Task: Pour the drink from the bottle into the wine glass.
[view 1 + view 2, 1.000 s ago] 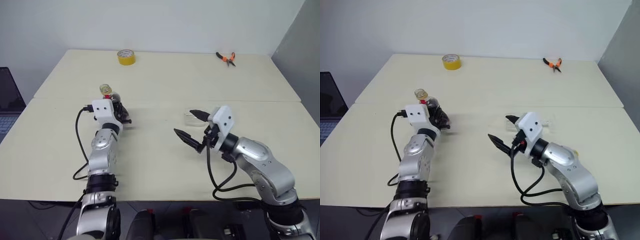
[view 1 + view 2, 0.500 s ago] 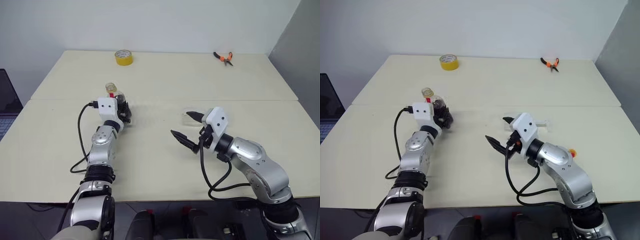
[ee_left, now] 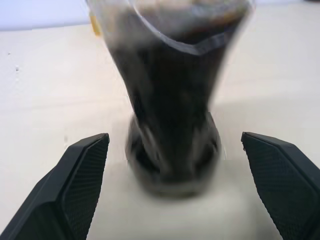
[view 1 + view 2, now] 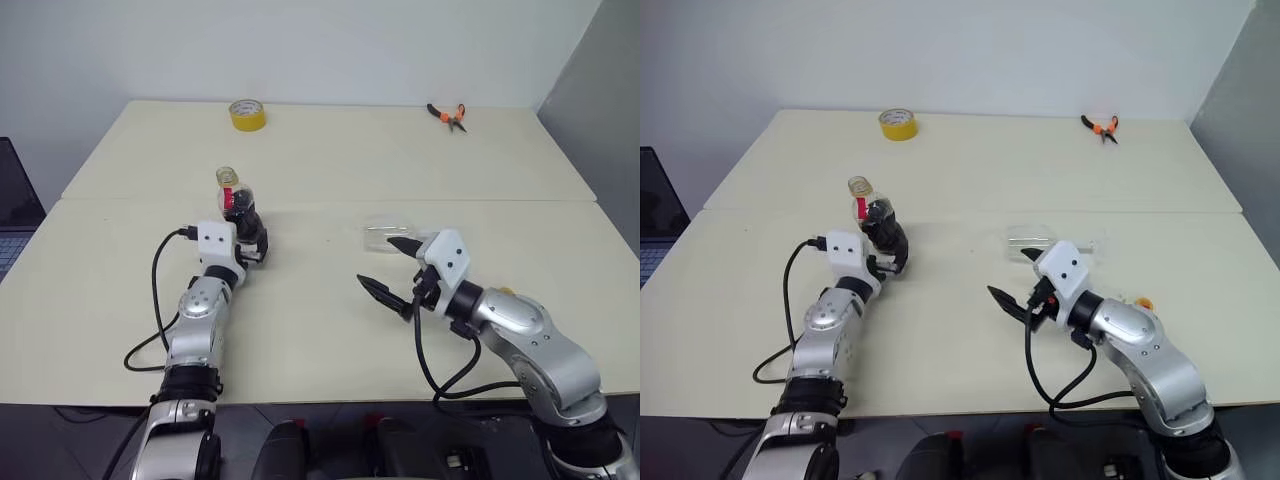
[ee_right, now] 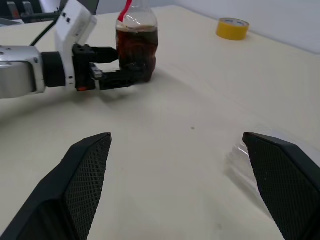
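The bottle (image 4: pixel 240 208) stands upright on the left half of the table, with the dark drink (image 5: pixel 137 50) filling its lower body. My left gripper (image 4: pixel 251 240) is open, one finger on each side of the bottle's base with a gap on both sides. In the left wrist view the bottle (image 3: pixel 172 125) stands between the spread fingers (image 3: pixel 82 170). The wine glass (image 4: pixel 387 236) appears to lie on its side on the table. My right gripper (image 4: pixel 389 267) hovers open just in front of the glass, with nothing between its fingers.
A yellow tape roll (image 4: pixel 248 114) sits at the far left of the table (image 4: pixel 320 170), and orange-handled pliers (image 4: pixel 449 116) at the far right. A laptop (image 4: pixel 15 215) shows at the left edge. A grey wall rises on the right.
My left gripper has opened and let go of the bottle, then drawn back and down a little; the bottle now stands free. My right gripper has sunk slightly and shifted right, still open.
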